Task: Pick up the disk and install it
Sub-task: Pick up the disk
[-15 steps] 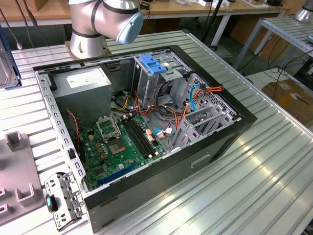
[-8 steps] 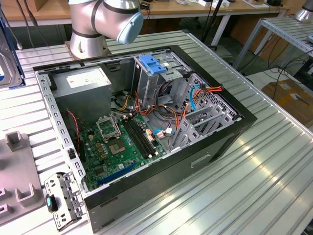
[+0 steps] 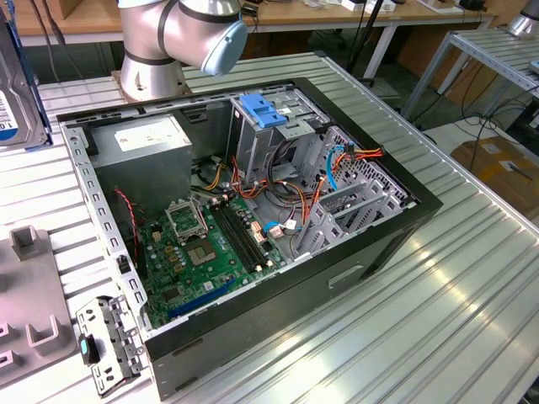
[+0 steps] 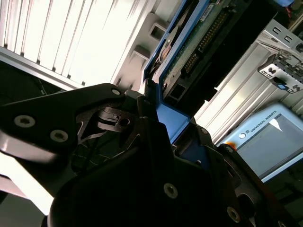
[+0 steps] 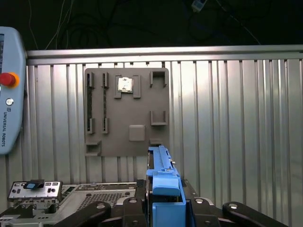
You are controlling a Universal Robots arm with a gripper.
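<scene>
black jointed gripper (image 5: 165, 208) closed on the flat silver-grey metal disk (image 5: 163, 184), rectangular, edged by a blue plastic carrier frame, held upright above the ribbed aluminium table (image 5: 236, 118). exterior view: disk at the exterior view's left, mostly cut off.

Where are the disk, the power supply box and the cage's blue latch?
the disk (image 5: 163, 185): first wrist view, on its blue carrier frame.
the power supply box (image 3: 143, 139): exterior view, on its labelled top.
the blue latch (image 3: 265, 112): exterior view, on its middle.

Open computer case (image 3: 278, 324) on ribbed table (image 3: 438, 337)
</scene>
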